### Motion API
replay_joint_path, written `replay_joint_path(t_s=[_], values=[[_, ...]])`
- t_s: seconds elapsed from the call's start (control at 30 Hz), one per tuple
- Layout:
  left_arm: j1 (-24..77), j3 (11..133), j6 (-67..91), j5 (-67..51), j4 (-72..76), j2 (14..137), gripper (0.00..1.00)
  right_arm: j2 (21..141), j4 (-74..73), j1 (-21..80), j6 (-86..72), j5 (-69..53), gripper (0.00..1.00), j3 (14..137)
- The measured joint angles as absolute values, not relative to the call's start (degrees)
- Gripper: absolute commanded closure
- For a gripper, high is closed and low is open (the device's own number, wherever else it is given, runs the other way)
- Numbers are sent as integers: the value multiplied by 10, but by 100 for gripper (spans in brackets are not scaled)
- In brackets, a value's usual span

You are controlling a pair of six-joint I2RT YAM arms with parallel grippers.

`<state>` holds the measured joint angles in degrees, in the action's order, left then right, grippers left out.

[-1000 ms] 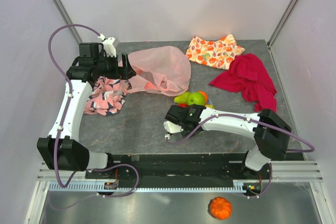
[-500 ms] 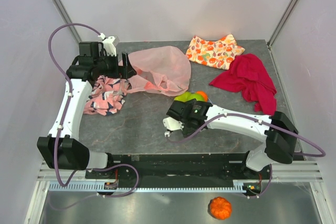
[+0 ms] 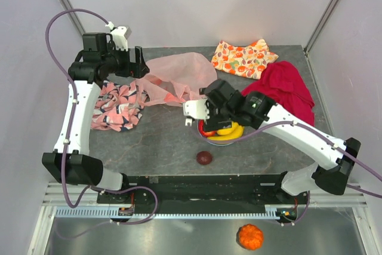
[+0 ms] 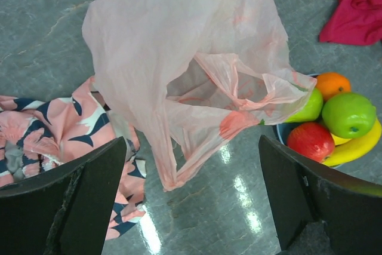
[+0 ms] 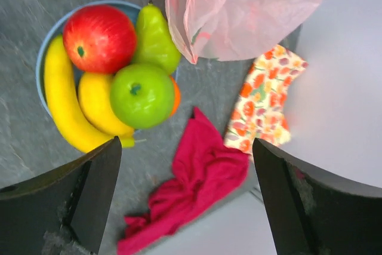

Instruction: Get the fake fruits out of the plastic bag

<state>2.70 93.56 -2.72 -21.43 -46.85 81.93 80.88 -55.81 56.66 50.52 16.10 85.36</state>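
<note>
Left gripper (image 4: 191, 143) fingers apart over pink bag (image 4: 179, 40), right gripper (image 5: 186, 143) fingers apart above blue plate (image 5: 43, 55) of fruits (image 5: 141, 95), dark purple fruit (image 3: 204, 157) alone on table (image 3: 161, 141).

Orange (image 5: 173, 96) mostly behind green apple (image 5: 142, 95)

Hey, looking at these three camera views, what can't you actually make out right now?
Top view: the right arm covers most of the blue plate; only the banana, another yellow fruit and some red show.
Right wrist view: the orange is mostly behind the green apple.
The dark purple fruit falls outside both wrist views.
</note>
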Motion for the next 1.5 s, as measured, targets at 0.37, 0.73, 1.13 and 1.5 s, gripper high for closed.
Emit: replay_joint_path(t_s=[0.37, 0.73, 1.13, 1.5], values=[[27, 943, -32, -201, -507, 861, 2, 901, -540, 517, 426, -164, 3, 801], [27, 847, -26, -206, -492, 802, 3, 928, -517, 575, 431, -272, 2, 690], [22, 828, -26, -206, -491, 737, 3, 980, -404, 599, 427, -221, 4, 681], [17, 828, -26, -211, -491, 750, 3, 988, -325, 601, 397, -184, 2, 678]])
